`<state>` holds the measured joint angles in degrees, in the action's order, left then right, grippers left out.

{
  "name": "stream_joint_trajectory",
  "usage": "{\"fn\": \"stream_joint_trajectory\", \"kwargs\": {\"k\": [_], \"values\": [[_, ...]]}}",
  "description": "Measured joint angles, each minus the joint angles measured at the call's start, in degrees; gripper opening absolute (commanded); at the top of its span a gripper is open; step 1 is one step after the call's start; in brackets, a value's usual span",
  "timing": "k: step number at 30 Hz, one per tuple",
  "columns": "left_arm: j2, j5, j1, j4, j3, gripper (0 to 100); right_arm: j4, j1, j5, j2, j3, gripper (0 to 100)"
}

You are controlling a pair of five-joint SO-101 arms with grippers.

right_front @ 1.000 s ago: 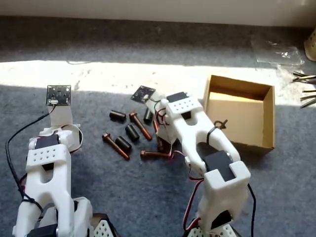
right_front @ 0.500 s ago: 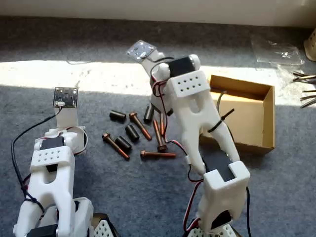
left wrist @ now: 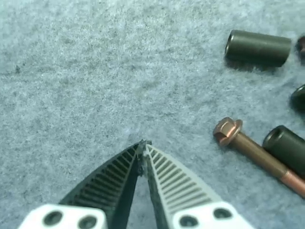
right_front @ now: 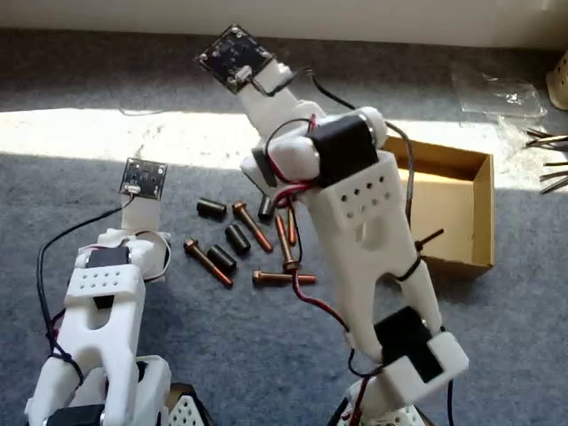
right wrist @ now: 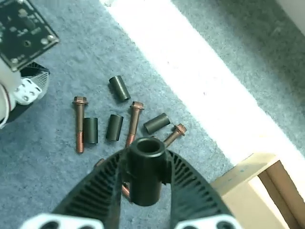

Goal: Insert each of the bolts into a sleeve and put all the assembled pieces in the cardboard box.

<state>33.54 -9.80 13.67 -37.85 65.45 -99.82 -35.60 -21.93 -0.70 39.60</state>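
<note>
Right end effector [right wrist: 145, 158]: clamped on one dark, smooth cylindrical sleeve [right wrist: 143, 186], held high over the loose parts on grey carpet [right_front: 222, 355]. Left end effector [left wrist: 143, 144]: ribbed tips pinched together, empty, low over carpet. Nearest copper-coloured flange-head bolt [left wrist: 257, 153] lies off to one side, head toward tips, shank running away (so left arm prob. nearer for pickup). Cardboard box [right_front: 484, 217]: open-top, beside right arm.

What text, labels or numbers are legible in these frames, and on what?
None legible.
Right arm's camera board: marks too small to read.
Left arm's camera board: same.
Cardboard box: no print visible.
Bolt head: no stamp discernible.
</note>
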Motion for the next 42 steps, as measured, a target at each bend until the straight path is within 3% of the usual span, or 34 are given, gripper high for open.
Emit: {"fn": "stream_joint_trajectory", "kwargs": {"k": [9, 21, 26, 33, 38, 42], "values": [[0.00, 0.00, -1.49, 0.00, 0.44, 1, 1.05, -0.44, 0.00, 25.23, -21.98, 0.3], [0.00, 0.00, -7.47, -0.26, 0.44, 1, 20.13, 3.87, 0.00, 48.35, -60.66, 0.3], [0.00, 0.70, -9.93, -8.00, -3.69, 1, 27.08, 7.56, 0.00, 56.35, -74.81, 0.3], [0.00, 19.34, -11.08, -20.40, -10.02, 1, 35.60, 9.41, 0.00, 62.77, -92.13, 0.3], [0.00, 31.21, -11.08, -20.40, -9.76, 1, 39.91, 12.66, 0.00, 66.20, -99.43, 0.3], [0.00, 34.02, -11.08, -16.00, -9.76, 1, 42.64, 15.03, 3.34, 68.92, -103.56, 0.3]]}}
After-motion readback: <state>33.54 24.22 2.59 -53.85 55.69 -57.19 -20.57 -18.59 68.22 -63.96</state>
